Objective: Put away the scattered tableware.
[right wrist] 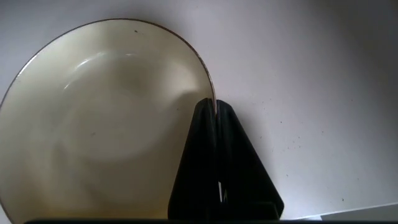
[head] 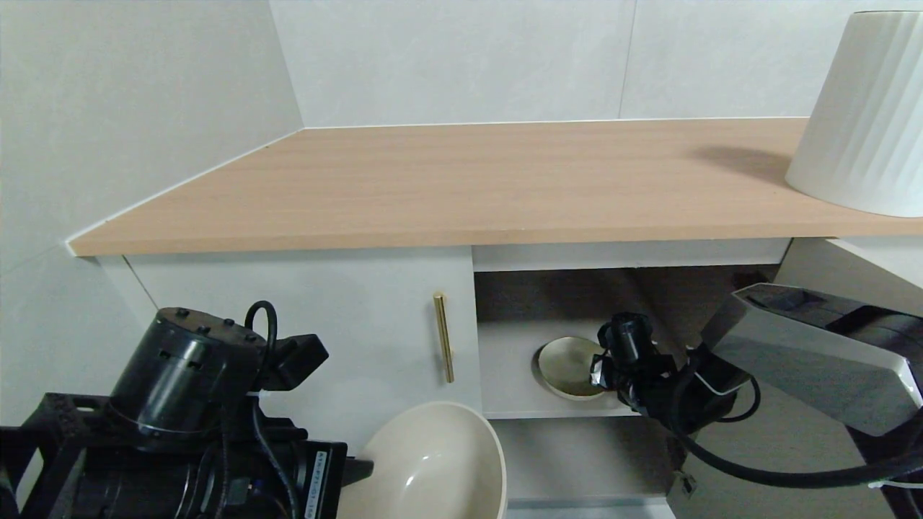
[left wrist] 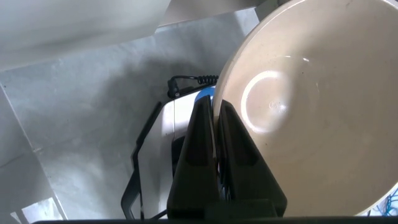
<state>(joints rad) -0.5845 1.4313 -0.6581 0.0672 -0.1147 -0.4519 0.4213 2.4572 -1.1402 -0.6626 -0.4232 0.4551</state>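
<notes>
My left gripper (left wrist: 216, 109) is shut on the rim of a large cream bowl (left wrist: 311, 99), held low in front of the closed cabinet door; the same bowl (head: 433, 461) shows at the bottom of the head view. My right gripper (right wrist: 215, 107) is shut on the rim of a pale yellowish plate (right wrist: 99, 118). That plate (head: 570, 366) lies on the white shelf (head: 512, 389) inside the open cabinet compartment, with the right gripper (head: 600, 371) at its right edge.
A wooden countertop (head: 469, 187) runs above the cabinet, with a white ribbed lampshade (head: 865, 115) at its right end. The left cabinet door (head: 324, 317) with a gold handle (head: 443, 346) is closed. White walls close off the left and back.
</notes>
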